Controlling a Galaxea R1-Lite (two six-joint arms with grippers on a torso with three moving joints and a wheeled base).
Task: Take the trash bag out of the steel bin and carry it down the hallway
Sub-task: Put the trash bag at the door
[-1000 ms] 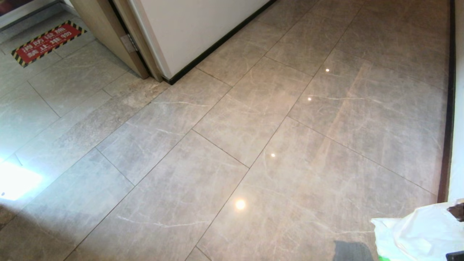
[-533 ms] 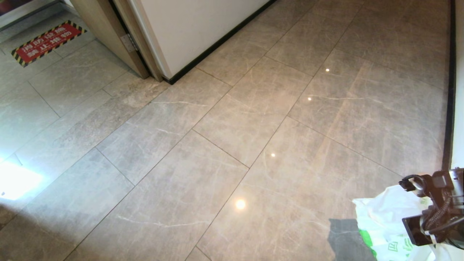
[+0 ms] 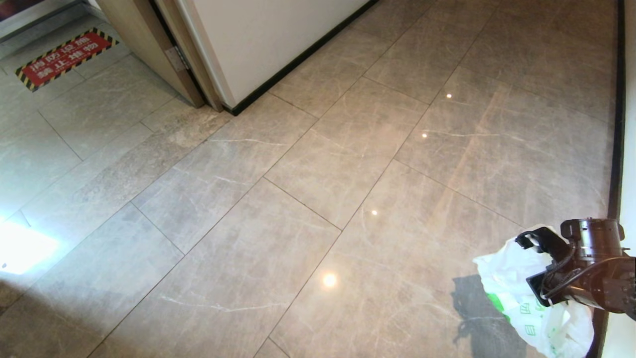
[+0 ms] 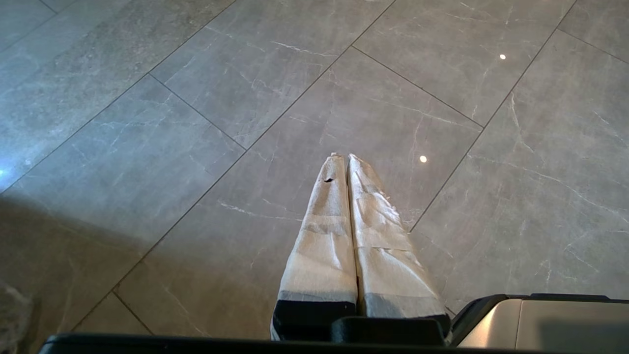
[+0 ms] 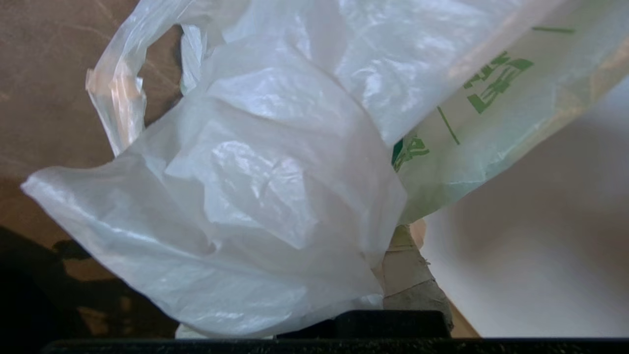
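Hallway [image 3: 348,164]; right gripper [image 5: 403,255] apparently clutching trash bag [image 5: 255,187]

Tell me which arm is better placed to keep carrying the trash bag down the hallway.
The right. Its gripper is already shut on the trash bag, which hangs from it over the hallway floor by the right wall. The left gripper is shut on nothing and aimed at bare tiles.

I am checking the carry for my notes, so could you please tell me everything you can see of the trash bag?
The trash bag is thin, white, semi-see-through plastic with green print and a handle loop, crumpled and billowing. It hangs off the glossy beige floor tiles at the head view's lower right, close to the cream wall, casting a shadow on the tiles. The right gripper has its jaws shut on it; nothing else visibly touches it. Its contents cannot be made out.
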